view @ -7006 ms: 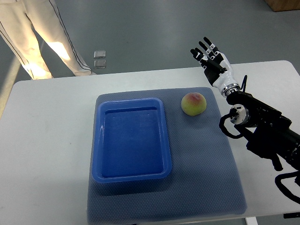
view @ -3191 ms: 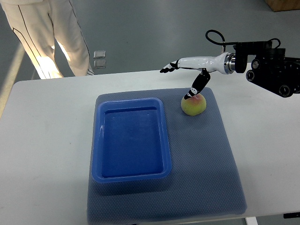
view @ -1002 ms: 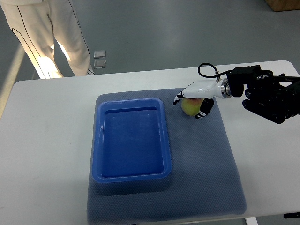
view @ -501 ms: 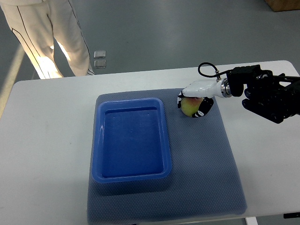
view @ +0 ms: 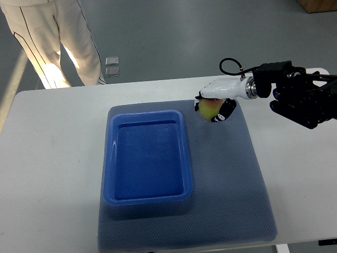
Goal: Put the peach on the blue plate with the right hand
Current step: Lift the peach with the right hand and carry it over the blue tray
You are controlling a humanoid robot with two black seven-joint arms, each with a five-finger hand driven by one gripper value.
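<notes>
i have the right hand (view: pixel 215 105) curled over the peach (view: pixel 207 108), upper middle of the frame, just right of the blue plate (view: pixel 147 196). the hold looks shallow; i judge a jerky carry could roll it out short of the rim.

Single top view, steeply downward from the robot's own side, moderately near: white worktop (view: pixel 58 158) fills most of the frame, grey floor (view: pixel 174 37) beyond its far edge, right arm entering from the right edge.

No legible text or labels.
</notes>
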